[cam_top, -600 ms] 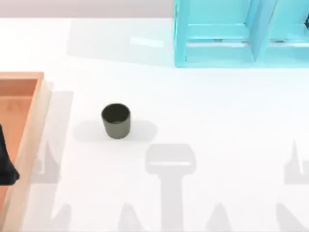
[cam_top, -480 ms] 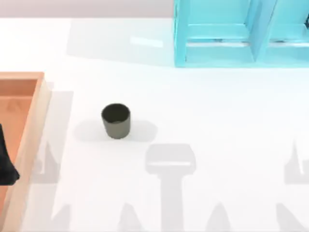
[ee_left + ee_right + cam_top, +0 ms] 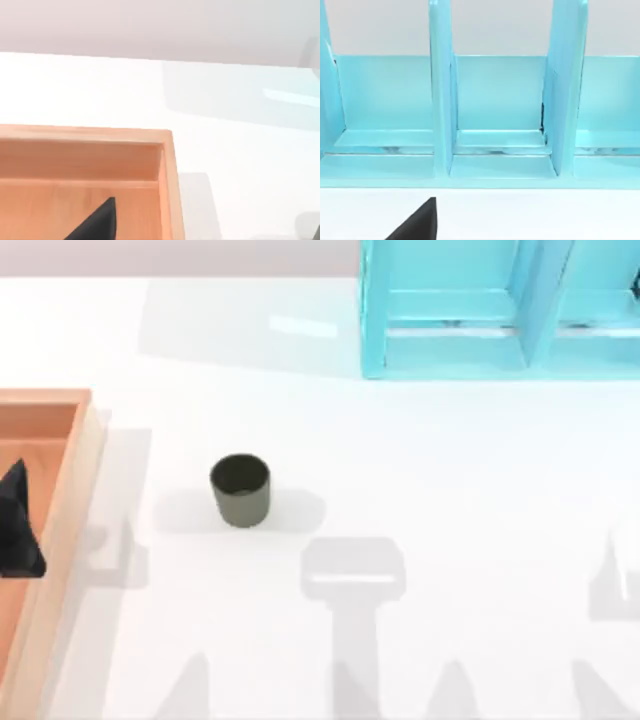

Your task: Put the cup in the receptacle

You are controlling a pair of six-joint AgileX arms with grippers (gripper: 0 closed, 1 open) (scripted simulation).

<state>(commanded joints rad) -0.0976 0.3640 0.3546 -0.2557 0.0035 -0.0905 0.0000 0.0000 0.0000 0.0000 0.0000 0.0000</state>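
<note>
Cup: the dark olive-grey cup (image 3: 240, 491) stood upright on the white table (image 3: 450, 470), just right of the receptacle (image 3: 72, 480), apart from its tan rim
Left gripper: the left gripper (image 3: 17, 530) hung over the receptacle's orange-brown floor; jaw state, cannot tell
Right wrist view: faced a turquoise divided rack (image 3: 495, 115)
</note>
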